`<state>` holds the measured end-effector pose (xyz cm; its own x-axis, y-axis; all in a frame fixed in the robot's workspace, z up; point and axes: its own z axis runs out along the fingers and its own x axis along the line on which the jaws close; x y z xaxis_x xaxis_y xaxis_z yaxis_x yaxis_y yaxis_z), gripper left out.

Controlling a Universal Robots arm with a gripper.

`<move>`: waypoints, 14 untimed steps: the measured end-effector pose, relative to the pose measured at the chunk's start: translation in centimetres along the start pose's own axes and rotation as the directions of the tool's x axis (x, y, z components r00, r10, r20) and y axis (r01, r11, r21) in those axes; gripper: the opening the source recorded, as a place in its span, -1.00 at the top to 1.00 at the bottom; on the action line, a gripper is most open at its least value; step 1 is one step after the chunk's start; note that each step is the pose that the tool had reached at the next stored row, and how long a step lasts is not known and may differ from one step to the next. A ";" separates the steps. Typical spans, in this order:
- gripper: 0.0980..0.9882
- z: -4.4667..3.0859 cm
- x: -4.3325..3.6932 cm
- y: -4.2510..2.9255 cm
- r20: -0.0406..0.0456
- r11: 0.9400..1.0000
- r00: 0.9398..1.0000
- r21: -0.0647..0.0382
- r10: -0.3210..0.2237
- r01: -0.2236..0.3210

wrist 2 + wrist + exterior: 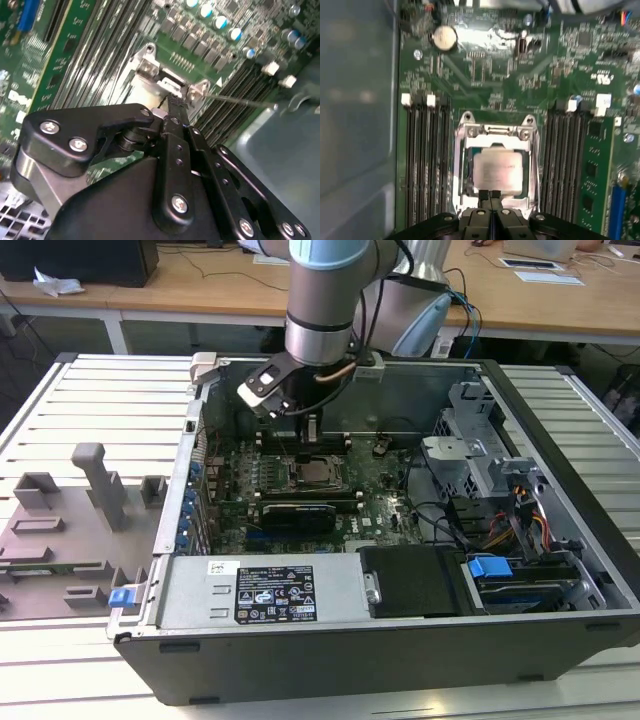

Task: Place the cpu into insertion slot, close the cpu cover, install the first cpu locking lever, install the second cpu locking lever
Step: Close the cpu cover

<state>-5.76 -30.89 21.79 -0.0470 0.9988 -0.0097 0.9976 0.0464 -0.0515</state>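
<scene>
Your gripper [490, 194], jaws pinched together, hangs at the edge of the insertion slot [465, 175] in the middle of the motherboard [485, 85], where the cpu [498, 170] lies flat just beyond its tips, framed by the lowered cpu cover [495, 132].

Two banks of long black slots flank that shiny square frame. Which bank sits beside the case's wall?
The bank bordering the plain grey case wall. The other bank has green circuit board and a blue connector beyond it.

Lab, open PC case [400, 660] on slatted alu bench [90, 400], desks [200, 285] behind
</scene>
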 end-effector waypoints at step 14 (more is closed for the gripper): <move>0.98 1.18 -0.25 0.59 -0.013 1.000 1.000 0.001 -0.004 0.004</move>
<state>-5.22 -31.12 20.59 -0.0499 0.9987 0.0034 0.9974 0.0500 -0.0524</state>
